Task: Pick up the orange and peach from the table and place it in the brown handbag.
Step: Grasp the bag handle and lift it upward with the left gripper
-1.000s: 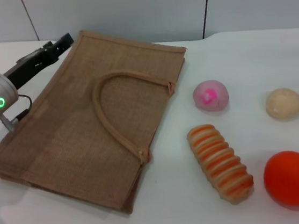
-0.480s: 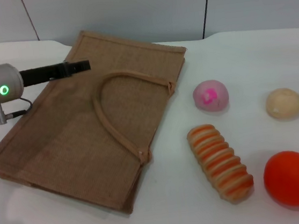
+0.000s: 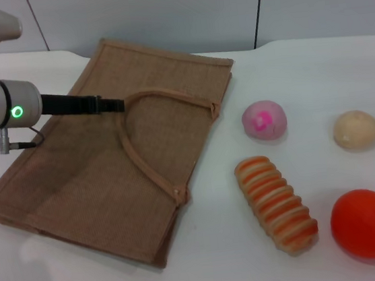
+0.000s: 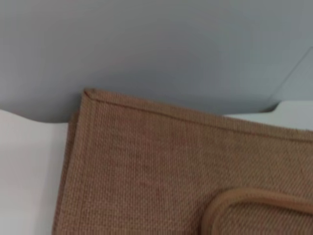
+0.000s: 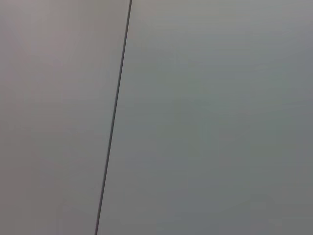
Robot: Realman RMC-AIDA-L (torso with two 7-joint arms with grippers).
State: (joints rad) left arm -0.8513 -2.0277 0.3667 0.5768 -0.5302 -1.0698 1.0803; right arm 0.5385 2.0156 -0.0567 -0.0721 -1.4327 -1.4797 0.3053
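L pincer (image 3: 112, 105) over brown handbag (image 3: 89, 172) near strap loop, finger state can't tell. Orange (image 3: 367, 223) at desk (image 3: 316, 78) front-right corner.

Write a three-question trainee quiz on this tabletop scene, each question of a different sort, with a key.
1. True or false: the tan-brown woven jute handbag stands upright on the white table.
2. Which item lies nearest the handbag's open edge?
A. the large bright orange-red ball
B. the small pink ball with a magenta blotch
C. the plain beige ball
3. Fill in: the left gripper hovers over the handbag, near its looped ____.

Key
1. False: it lies flat.
2. B.
3. Strap handle.
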